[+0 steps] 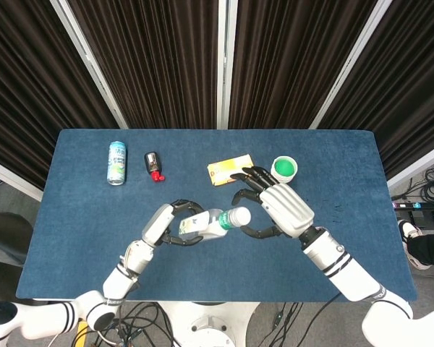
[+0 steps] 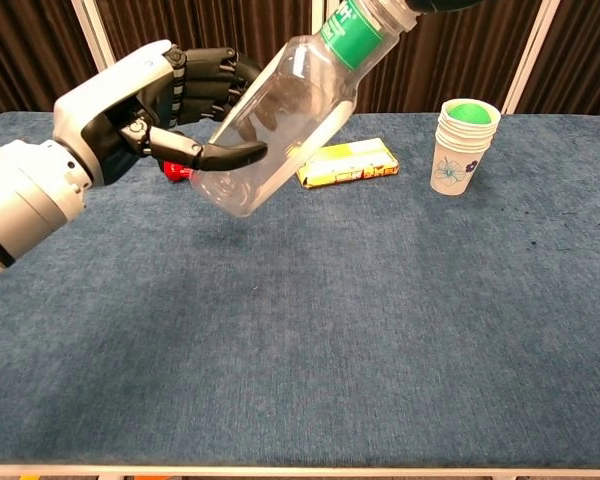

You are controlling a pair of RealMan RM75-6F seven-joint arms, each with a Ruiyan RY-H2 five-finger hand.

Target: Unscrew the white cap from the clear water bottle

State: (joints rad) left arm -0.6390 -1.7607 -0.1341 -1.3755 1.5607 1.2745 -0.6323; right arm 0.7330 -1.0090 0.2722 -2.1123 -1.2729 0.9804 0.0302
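From the head view, the left hand (image 1: 161,224) holds the clear bottle (image 1: 206,225) above the blue table (image 1: 72,217), near the front middle of it. The fingers are wrapped around the body of the bottle. The long axis of the bottle lies almost sideways in this view, and the white cap (image 1: 240,216) points toward the robot's right and a little toward the far side. A green label band (image 1: 226,221) sits just below the cap. The right hand (image 1: 278,209) is just beside the cap, with its dark fingers (image 1: 247,177) spread and curved around the cap end. I cannot tell from this view if any finger really touches the cap. On the far part of the table there are a can (image 1: 116,162), a small black and red thing (image 1: 154,166), a yellow box (image 1: 231,170) and a stack of paper cups (image 1: 283,168) with green inside.

From the chest view, the bottle (image 2: 285,115) is lifted off the table and tilted, its bottom low on the left and its neck high toward the upper right. The left hand (image 2: 150,110) grips the lower half, thumb in front and the other fingers behind. The cap end reaches the top edge of the picture, so the cap is mostly cut off. Only a dark piece of the right hand (image 2: 445,5) shows there, so its grip is not clear. The yellow box (image 2: 346,163) and the cups (image 2: 463,145) stand behind on the table (image 2: 380,330).
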